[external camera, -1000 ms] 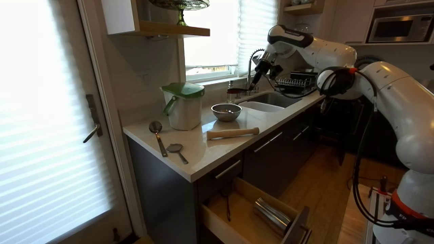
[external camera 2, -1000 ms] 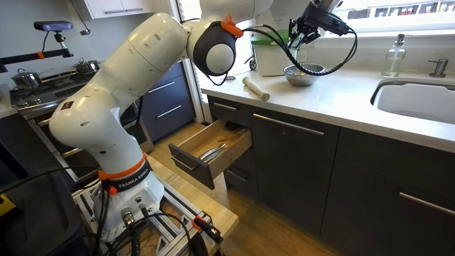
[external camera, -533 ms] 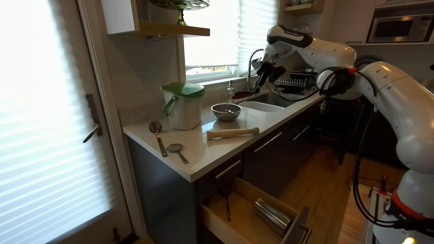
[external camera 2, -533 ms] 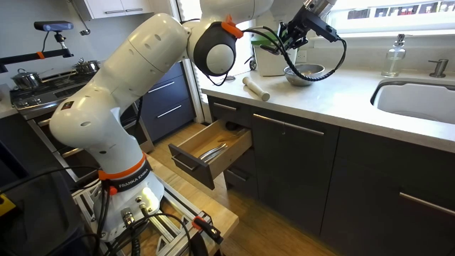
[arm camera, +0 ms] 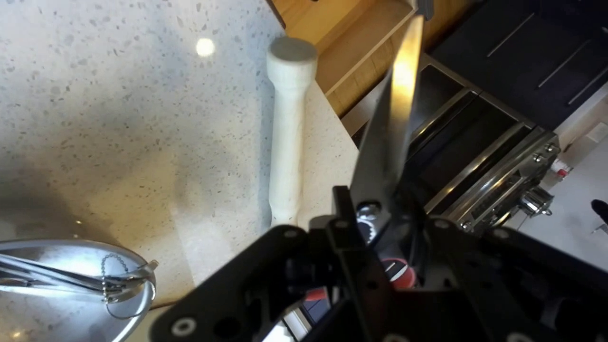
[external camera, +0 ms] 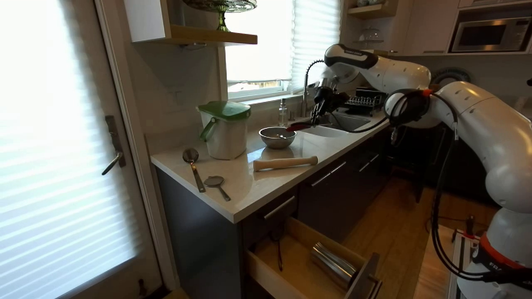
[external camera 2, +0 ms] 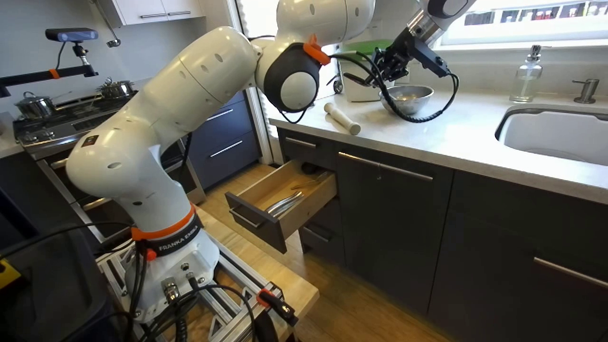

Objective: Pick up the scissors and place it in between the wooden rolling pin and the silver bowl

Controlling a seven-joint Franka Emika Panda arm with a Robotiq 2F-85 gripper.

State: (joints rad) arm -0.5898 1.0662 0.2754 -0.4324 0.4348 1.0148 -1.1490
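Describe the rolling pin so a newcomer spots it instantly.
Find the white counter above the open drawer. Between the silver bowl and the counter's front edge lies the rolling pin: a pale wooden cylinder, unlike the round, shiny metal bowl.

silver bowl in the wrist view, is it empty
No, a metal utensil is lying in the silver bowl there.

scissors [arm camera: 375,164]: red-handled, metal-bladed, held aloft, clear of tabletop [arm camera: 118,104] | rolling pin [arm camera: 287,142]: pale wood, lying flat on tabletop | bowl [external camera: 277,142]: round, shiny metal, upright on tabletop, near but apart from rolling pin
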